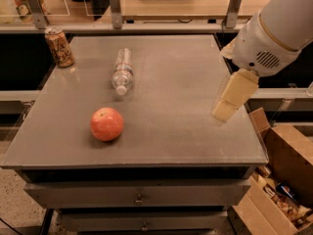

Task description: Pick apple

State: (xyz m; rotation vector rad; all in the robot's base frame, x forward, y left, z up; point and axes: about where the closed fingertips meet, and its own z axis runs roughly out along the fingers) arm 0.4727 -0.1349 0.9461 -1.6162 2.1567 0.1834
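Observation:
The apple (106, 124) is round, reddish-orange with paler patches, and sits on the grey table top (176, 126) at the front left. My gripper (226, 105) hangs from the white arm (274, 33) at the right, above the table's right part. It points down and left, well to the right of the apple and not touching it. Nothing shows in the gripper.
A clear plastic bottle (122, 71) lies on its side behind the apple. A drink can (59, 46) stands at the table's back left corner. Open cardboard boxes (283, 185) sit on the floor at the right. Drawers (139, 197) are under the table top.

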